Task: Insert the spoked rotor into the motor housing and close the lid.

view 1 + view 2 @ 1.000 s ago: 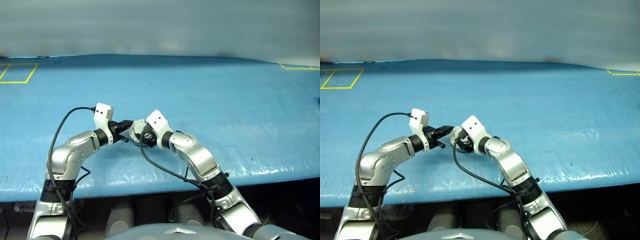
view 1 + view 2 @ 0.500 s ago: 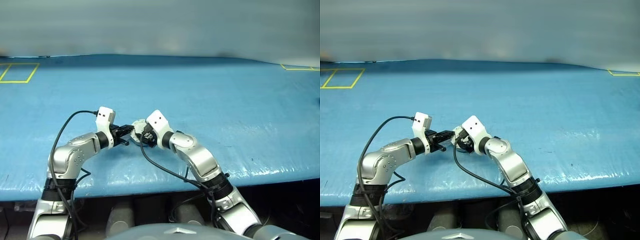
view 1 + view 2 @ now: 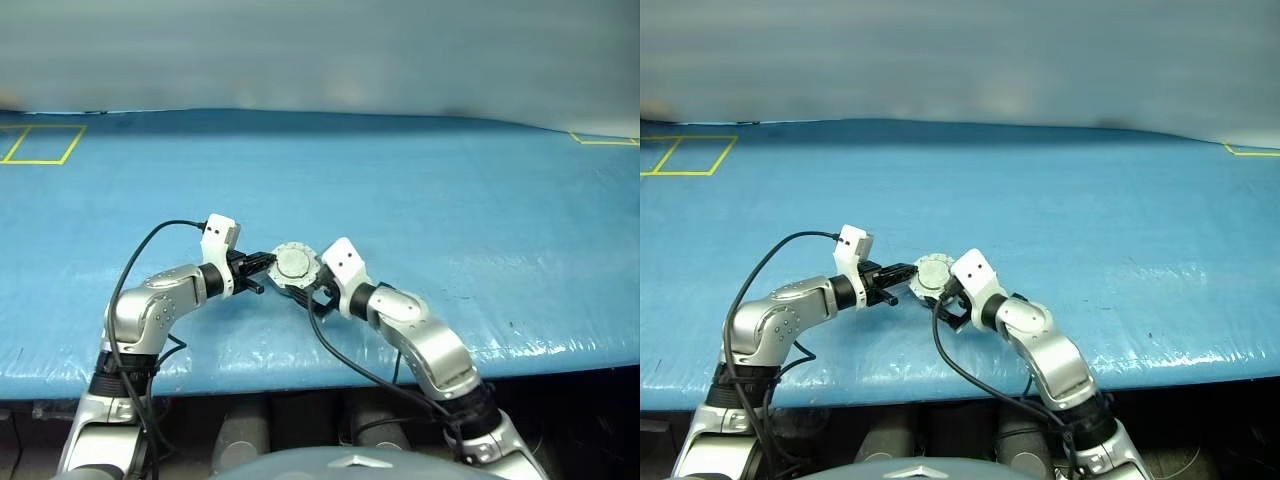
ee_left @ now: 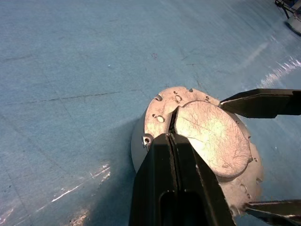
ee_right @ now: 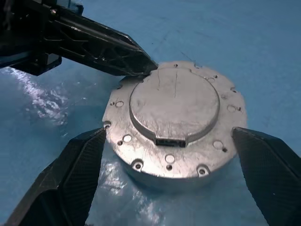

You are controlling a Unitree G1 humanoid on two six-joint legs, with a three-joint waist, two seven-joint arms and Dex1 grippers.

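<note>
The motor housing (image 5: 174, 113) sits on the blue table as a short round silver drum, showing a plain top face with a raised round plate and small screw holes. My left gripper (image 4: 170, 137) is shut, its tips resting on the drum's top at the edge of the raised plate. My right gripper (image 5: 168, 134) is open, with one black finger (image 5: 80, 160) on each side of the drum and a gap to its wall. In the head views the drum (image 3: 296, 263) lies between both grippers. The spoked rotor is hidden, and the lid is the drum's top face.
The blue table cover (image 3: 430, 200) stretches wide behind and beside the drum. Yellow marked squares lie at the far left (image 3: 40, 145) and far right (image 3: 605, 138). The table's front edge (image 3: 300, 372) runs close below my arms.
My right gripper has drawn back towards me and to the right, and its fingers have spread wider, uncovering the drum's top. The left gripper has stayed on the drum.
</note>
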